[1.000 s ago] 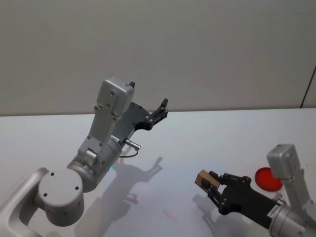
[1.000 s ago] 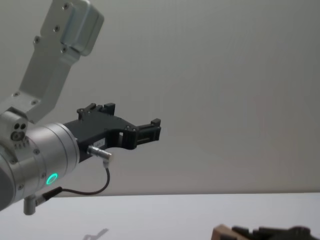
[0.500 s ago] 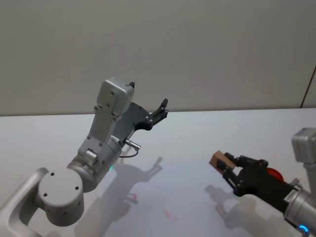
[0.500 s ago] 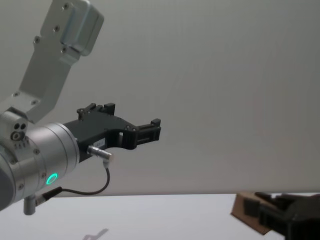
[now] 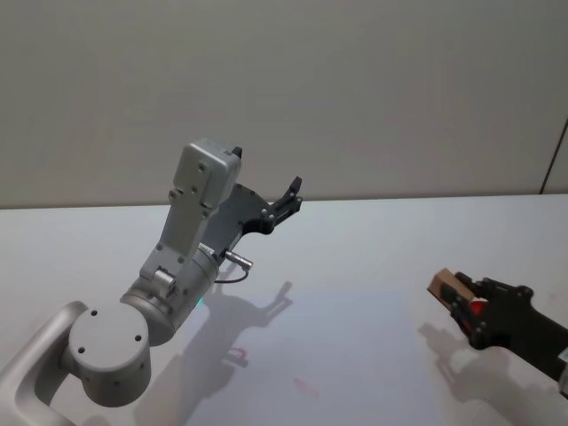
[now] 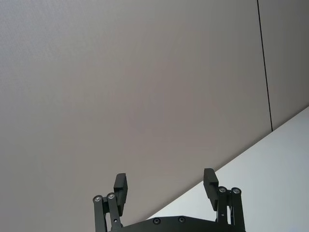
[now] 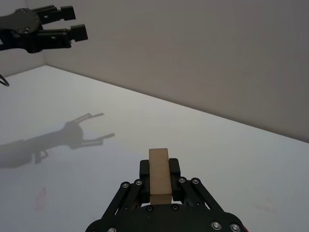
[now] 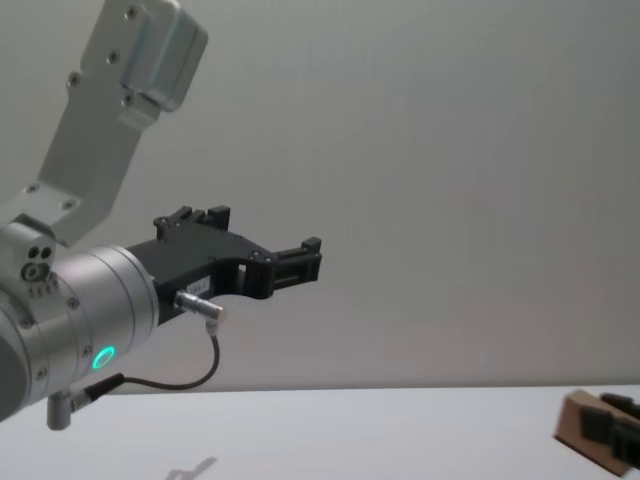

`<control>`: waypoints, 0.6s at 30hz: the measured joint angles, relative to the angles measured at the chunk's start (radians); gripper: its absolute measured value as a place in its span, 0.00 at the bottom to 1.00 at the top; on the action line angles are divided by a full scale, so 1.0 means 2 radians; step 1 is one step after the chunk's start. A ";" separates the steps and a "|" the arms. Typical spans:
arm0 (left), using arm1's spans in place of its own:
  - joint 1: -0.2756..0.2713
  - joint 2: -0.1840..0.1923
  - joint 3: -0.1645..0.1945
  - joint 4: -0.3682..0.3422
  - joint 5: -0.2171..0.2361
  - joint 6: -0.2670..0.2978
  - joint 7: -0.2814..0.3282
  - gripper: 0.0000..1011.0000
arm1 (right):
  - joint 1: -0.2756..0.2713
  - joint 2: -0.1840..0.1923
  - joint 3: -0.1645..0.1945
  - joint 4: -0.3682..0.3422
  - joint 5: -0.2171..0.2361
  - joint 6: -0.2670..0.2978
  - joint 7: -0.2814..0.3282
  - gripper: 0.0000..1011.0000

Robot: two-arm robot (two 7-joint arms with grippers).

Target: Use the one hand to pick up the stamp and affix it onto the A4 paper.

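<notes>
Wooden stamp (image 7: pixel 159 176) is clamped between the fingers of the right gripper (image 5: pixel 463 300), held just above the white table (image 5: pixel 355 257) on its right side, faint red marks (image 5: pixel 306 385) well off to its left, left gripper (image 5: pixel 288 197) parked raised over the table's left side, jaws spread apart.

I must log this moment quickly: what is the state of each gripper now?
Left gripper: open, holding nothing, raised in the air.
Right gripper: shut on the wooden stamp.
</notes>
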 joint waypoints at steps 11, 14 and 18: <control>0.000 0.000 0.000 0.000 0.000 0.000 0.000 0.99 | -0.020 0.025 0.014 0.012 -0.005 -0.016 -0.007 0.22; 0.000 0.000 0.000 0.000 0.000 0.000 0.000 0.99 | -0.023 0.028 0.016 0.017 -0.007 -0.020 -0.011 0.22; 0.000 0.000 0.000 0.000 0.000 0.000 0.000 0.99 | -0.024 0.031 0.019 0.026 -0.010 -0.024 -0.017 0.22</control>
